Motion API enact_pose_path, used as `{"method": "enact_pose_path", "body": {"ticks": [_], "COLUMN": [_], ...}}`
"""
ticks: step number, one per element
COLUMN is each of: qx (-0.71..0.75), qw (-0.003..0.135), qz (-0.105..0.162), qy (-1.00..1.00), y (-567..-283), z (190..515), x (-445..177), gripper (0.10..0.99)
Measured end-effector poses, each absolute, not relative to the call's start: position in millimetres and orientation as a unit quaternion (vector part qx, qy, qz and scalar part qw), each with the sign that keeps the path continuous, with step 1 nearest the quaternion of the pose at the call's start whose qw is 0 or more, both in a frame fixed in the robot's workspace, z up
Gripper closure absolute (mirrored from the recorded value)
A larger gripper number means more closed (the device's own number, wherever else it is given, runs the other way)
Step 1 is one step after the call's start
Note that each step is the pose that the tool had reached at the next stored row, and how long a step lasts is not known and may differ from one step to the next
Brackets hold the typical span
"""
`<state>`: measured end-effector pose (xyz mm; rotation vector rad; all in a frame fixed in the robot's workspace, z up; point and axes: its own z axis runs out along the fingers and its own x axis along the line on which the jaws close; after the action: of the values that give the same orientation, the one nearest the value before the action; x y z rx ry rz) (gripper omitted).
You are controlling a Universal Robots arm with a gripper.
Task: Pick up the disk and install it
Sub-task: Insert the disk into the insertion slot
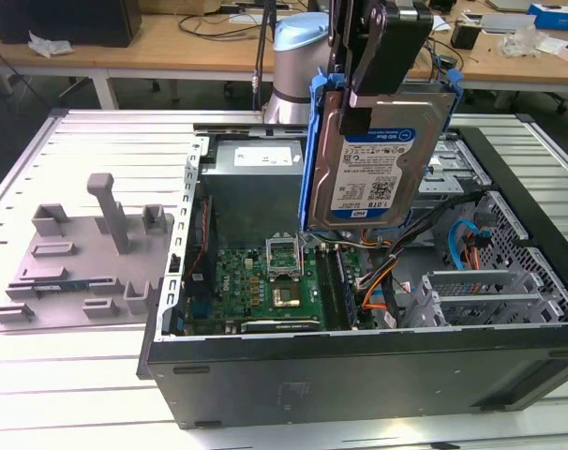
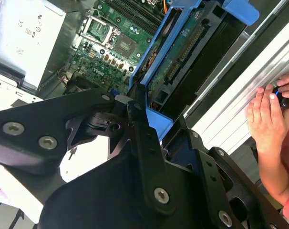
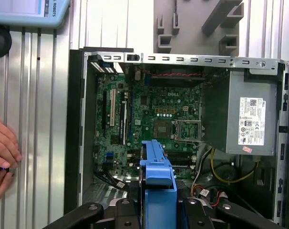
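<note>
The disk (image 1: 378, 169) is a silver-grey hard drive with a white-and-blue label in a bright blue carrier frame. It hangs upright and slightly tilted above the open computer case (image 1: 359, 375), over the motherboard (image 1: 265, 281). My gripper (image 1: 356, 105) is shut on its upper part, one black finger lying across the labelled face. In the second wrist view the disk (image 2: 182, 52) shows its green circuit-board side between the gripper's (image 2: 140, 119) black fingers. The first wrist view looks down the disk's blue edge (image 3: 156, 176) onto the motherboard (image 3: 159, 114).
A grey power-supply box (image 3: 244, 119) with a white sticker sits inside the case. Metal drive cages (image 1: 481, 291) and cables fill the case at the exterior view's right. A grey plastic fixture (image 1: 87, 253) lies beside the case. A person's hand (image 2: 268, 119) rests on the ribbed table.
</note>
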<state>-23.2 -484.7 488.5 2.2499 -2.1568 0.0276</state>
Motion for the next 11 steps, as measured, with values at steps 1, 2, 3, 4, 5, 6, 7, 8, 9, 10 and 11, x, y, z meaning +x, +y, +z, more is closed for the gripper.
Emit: {"method": "enact_pose_path", "body": {"ticks": [1,2,3,4,5,6,7,8,9,10,11], "qx": [0.721,0.721,0.720,0.718,0.717,0.715,0.712,0.708,0.706,0.705,0.703], "qw": [0.010,0.008,0.006,0.004,0.003,0.003,0.003,0.003,0.003,0.003,0.003], "qz": [0.007,0.005,0.003,0.001,0.000,0.000,0.000,0.000,0.000,0.000,0.000], "qy": [-0.693,-0.693,-0.694,-0.696,-0.697,-0.699,-0.702,-0.706,-0.708,-0.709,-0.711], "y": [-484.7,-484.8,-484.8,-484.9,-484.9,-485.0,-485.2,-485.4,-485.5,-486.0,-486.5], "z": [488.4,488.5,488.5,488.4,488.3,488.2,488.1,488.0,487.9,487.8,487.7], "x": [-23.1,-23.1,-23.1,-23.2,-23.2,-23.2,-23.1,-23.0,-22.9,-22.8,-22.6], "gripper": [0.718,0.718,0.718,0.718,0.718,0.718,0.718,0.718,0.718,0.718,0.718]}}
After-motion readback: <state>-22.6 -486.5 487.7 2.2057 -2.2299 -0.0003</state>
